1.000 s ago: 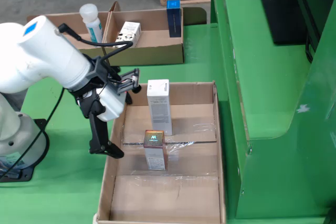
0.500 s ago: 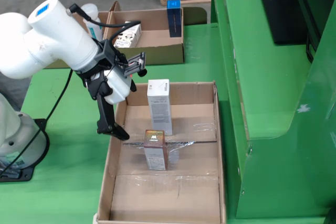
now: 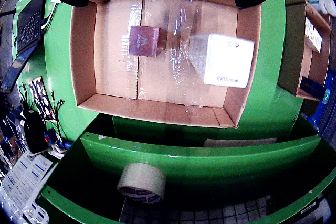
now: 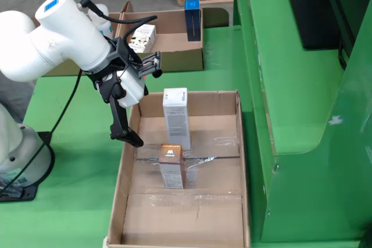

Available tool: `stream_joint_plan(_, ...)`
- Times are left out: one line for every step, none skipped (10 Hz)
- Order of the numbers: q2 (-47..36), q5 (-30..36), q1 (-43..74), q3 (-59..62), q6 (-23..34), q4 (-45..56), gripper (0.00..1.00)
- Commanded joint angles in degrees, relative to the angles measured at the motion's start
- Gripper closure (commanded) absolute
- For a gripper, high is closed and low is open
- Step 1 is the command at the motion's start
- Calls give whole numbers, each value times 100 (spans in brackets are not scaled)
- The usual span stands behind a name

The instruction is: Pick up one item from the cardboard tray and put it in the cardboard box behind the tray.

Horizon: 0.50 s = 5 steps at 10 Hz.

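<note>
While over the tray's left wall (fixed view) — tool (image 4: 131, 108): fingers spread wide, empty
Tray (image 4: 131, 201): white box (image 4: 176, 117), copper box (image 4: 172, 165) — both upright

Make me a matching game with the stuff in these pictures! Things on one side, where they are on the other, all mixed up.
Things:
1. white box
2. copper-topped box
3. tape roll
4. blue box

Places:
A. standing in the far cardboard box
B. on the green shelf, outside the tray
C. in the tray, at its far end
D. in the tray, around its middle

Pairs: 1-C, 2-D, 3-B, 4-A
</note>
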<state>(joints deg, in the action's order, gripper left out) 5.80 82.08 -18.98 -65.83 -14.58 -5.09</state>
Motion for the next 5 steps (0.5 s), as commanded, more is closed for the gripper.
stream_joint_plan(-411, -108, -297, -111, -154, -62, 0)
stream_joint_plan(-411, -108, -297, -111, -154, -62, 0)
stream_joint_plan(-371, -140, -541, -83, -290, -28, 0)
stream_joint_plan(-371, -140, -541, -83, -290, -28, 0)
stream_joint_plan(-242, -157, -686, 78, -379, 52, 0)
